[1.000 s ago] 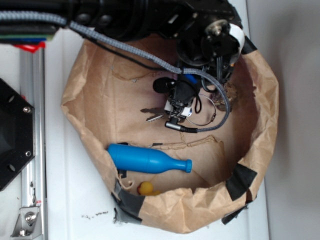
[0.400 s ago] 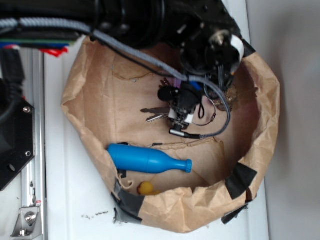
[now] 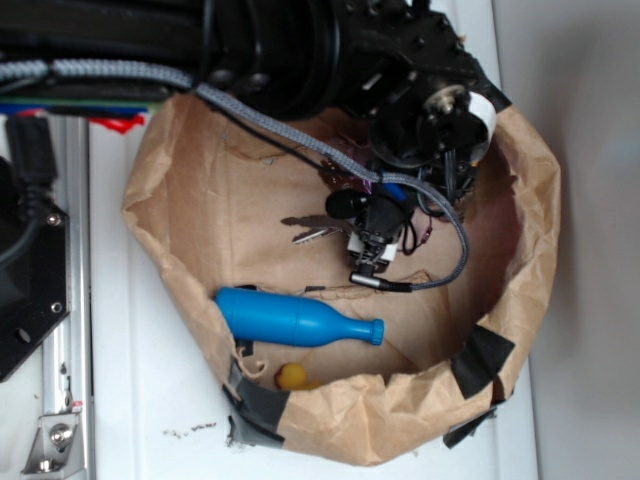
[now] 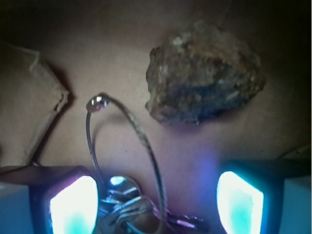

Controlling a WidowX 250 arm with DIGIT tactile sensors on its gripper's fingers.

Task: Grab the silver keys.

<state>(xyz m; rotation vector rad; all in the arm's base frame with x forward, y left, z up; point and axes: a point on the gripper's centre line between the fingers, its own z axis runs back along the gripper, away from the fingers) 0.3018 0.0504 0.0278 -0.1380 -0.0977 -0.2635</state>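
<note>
The silver keys (image 4: 127, 207) lie on the brown paper floor of the paper basin (image 3: 200, 190), near its middle. In the wrist view the key heads bunch at the lower edge of the frame, between the two lit fingers (image 4: 73, 204) and closer to the left one. The thin wire ring (image 4: 124, 129) rises from the bunch toward the upper left and ends in a small bead clasp. In the exterior view two key blades (image 3: 312, 229) project to the left from under the arm; the rest of the bunch is hidden by it.

The gripper (image 4: 156, 204) stands over the keys with its fingers apart — one on each side of the bunch. Contact between either finger and the metal cannot be determined from these views.

The rock (image 4: 204, 73), lumpy and brown-grey, rests on the paper just beyond the ring, near it but not touching.

The blue bottle (image 3: 297, 321) lies on its side toward the near edge of the counter (image 3: 130, 400), its cap pointing to the right, well apart from the keys. A small yellow object (image 3: 292, 377) sits just beside the bottle, against the basin's near wall.

The basin wall is patched with black tape (image 3: 483, 361) at the lower right and lower left. A braided grey cable (image 3: 270, 118) runs from the left edge of the scene across the basin's far rim and loops around the wrist — it ends at a small plug above the paper.
</note>
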